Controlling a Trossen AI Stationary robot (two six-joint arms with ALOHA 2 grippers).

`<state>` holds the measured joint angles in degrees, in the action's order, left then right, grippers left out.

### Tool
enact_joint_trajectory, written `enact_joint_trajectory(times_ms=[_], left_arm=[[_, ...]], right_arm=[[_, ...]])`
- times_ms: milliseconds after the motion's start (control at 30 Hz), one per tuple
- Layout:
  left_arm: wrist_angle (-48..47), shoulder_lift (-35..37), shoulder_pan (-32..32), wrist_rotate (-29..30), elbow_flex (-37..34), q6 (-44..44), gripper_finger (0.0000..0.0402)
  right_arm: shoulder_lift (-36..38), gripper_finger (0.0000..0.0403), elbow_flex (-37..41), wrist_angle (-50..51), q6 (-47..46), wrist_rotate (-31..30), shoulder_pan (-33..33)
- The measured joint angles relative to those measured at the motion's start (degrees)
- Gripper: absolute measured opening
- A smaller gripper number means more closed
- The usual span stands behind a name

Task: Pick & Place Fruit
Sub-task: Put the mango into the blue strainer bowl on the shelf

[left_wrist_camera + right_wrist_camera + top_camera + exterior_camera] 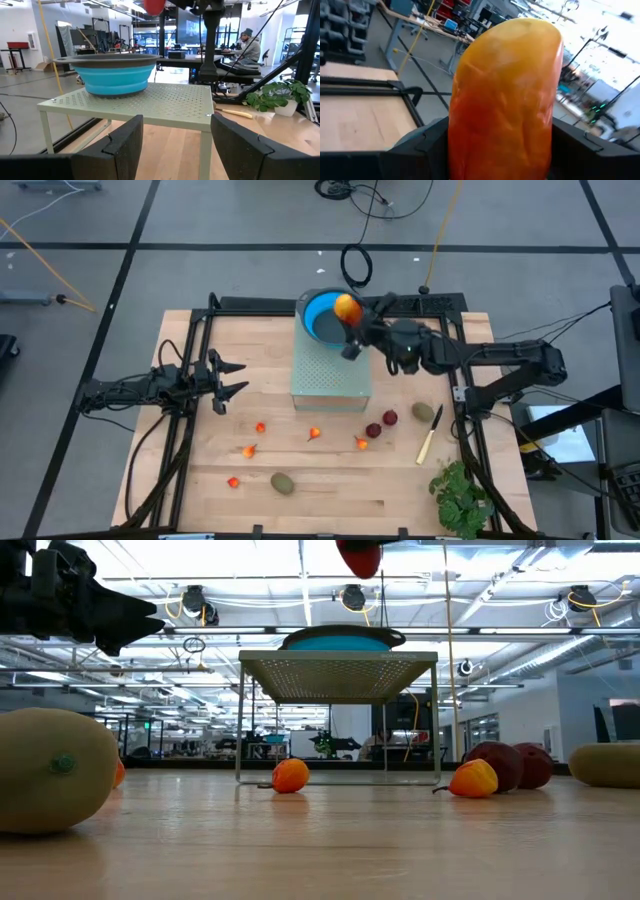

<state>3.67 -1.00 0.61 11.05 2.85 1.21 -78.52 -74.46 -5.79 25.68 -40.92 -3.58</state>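
Observation:
My right gripper point(352, 320) is shut on the larger orange-red oblong fruit point(347, 308), held in the air above the blue bowl point(322, 318) that stands on the pale green perforated stand point(330, 370). My left gripper point(232, 380) hovers open near the table's left side, touching nothing. Several tiny orange-red pieces point(260, 427), two dark red round fruits point(381, 423) and two brownish-green ovals point(283, 482) point(424, 412) lie on the wooden table. My right gripper pinches the oblong fruit between its two fingers, one on each long side point(455, 135). The fingers come level from the table's right. The fruit is lifted clear, its free end point(530, 35) sticking out past the fingertips, over the bowl.
A yellow-handled knife point(429, 440) and a leafy green bunch point(462, 498) lie at the table's near right. Black frame rails point(190, 350) run along both sides. Open wood shows at the table's near edge. A seated person point(248, 45) shows in the room beyond the table.

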Motion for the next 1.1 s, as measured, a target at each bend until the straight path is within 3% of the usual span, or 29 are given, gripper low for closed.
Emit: enact_joint_trajectory(times_ms=[267, 700, 900, 1100], left_arm=[[0.00, -0.02, 0.02, 0.00, 0.00, 0.00, 0.0234], [0.00, -0.01, 0.01, 0.00, -0.01, -0.20, 0.0234], [0.00, -0.01, 0.01, 0.00, -0.01, -0.17, 0.0234], [0.00, -0.02, 0.02, 0.00, 0.00, 0.00, 0.0234]], right_arm=[[0.00, 0.0247, 0.00, 1.46, -9.94, 8.22, -6.44], [0.00, 0.0247, -0.02, 12.68, -26.05, 27.61, -15.21], [-0.02, 0.0247, -0.02, 14.79, -30.35, 36.19, -18.77], [-0.07, 0.0247, -1.19, 16.57, -31.71, 39.83, -21.29]])
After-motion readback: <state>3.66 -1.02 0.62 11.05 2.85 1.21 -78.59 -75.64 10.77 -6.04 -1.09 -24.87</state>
